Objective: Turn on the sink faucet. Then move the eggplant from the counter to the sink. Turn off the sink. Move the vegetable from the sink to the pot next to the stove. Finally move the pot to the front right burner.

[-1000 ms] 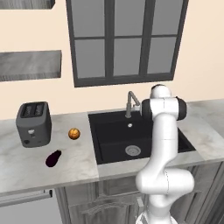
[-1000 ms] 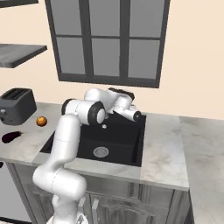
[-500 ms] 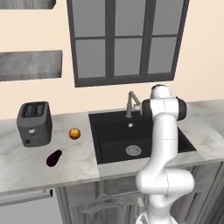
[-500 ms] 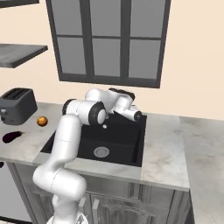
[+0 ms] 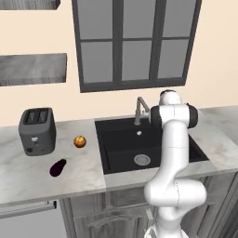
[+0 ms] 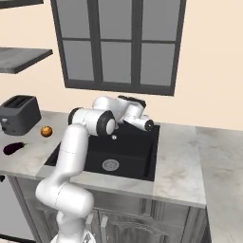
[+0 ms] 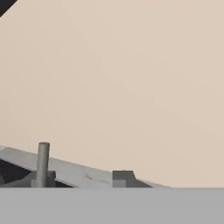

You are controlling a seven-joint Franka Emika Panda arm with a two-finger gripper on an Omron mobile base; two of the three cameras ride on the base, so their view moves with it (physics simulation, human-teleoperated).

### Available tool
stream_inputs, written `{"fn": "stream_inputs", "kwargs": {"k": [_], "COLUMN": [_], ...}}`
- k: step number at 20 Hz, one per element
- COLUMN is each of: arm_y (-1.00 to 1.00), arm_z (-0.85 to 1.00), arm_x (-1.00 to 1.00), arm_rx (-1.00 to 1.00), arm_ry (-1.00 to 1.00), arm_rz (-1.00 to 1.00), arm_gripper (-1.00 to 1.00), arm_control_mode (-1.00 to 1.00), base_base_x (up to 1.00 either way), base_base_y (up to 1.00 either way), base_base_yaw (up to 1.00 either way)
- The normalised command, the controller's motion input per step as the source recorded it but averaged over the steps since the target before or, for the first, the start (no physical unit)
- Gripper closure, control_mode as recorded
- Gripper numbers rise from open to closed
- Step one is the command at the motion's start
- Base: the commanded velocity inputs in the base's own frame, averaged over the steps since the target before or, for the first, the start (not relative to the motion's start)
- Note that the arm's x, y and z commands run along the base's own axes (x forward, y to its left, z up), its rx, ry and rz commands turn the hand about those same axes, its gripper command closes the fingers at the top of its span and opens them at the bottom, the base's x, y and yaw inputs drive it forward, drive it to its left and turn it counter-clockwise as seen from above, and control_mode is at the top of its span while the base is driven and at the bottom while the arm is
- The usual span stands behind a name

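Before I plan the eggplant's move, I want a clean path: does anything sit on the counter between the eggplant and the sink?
Nothing visible does. The eggplant lies on the counter left of the sink, with bare stone between them. The orange fruit sits farther back, off that line, and the toaster stands behind.

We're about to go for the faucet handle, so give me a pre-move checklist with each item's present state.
1. Arm is up at the faucet, behind the sink: ok.
2. Fingers set on the faucet handle: cannot tell; the arm hides them.
3. Water running: not ok, none seen at the spout.
4. Eggplant lies on the counter, ready for later: ok.
5. Sink basin free of things around the drain: ok.
6. Orange and toaster stand away from the faucet: ok.
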Motion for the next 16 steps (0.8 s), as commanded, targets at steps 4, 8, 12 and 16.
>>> {"fn": "stream_inputs", "kwargs": {"k": [4, 8, 12, 16], "arm_y": [-0.67, -0.77, -0.73, -0.72], "arm_z": [-0.37, -0.35, -0.35, -0.36], "arm_x": [0.01, 0.0, 0.0, -0.01], "arm_rx": [0.05, 0.08, 0.08, 0.07], "arm_ry": [0.02, 0.0, 0.0, 0.0], "arm_rz": [-0.03, -0.03, -0.03, -0.03], "arm_gripper": [1.0, 1.0, 1.0, 1.0], "arm_control_mode": [-1.0, -1.0, -1.0, -1.0], "base_base_x": [0.0, 0.0, 0.0, 0.0], "base_base_y": [0.0, 0.0, 0.0, 0.0], "base_base_yaw": [0.0, 0.0, 0.0, 0.0]}}
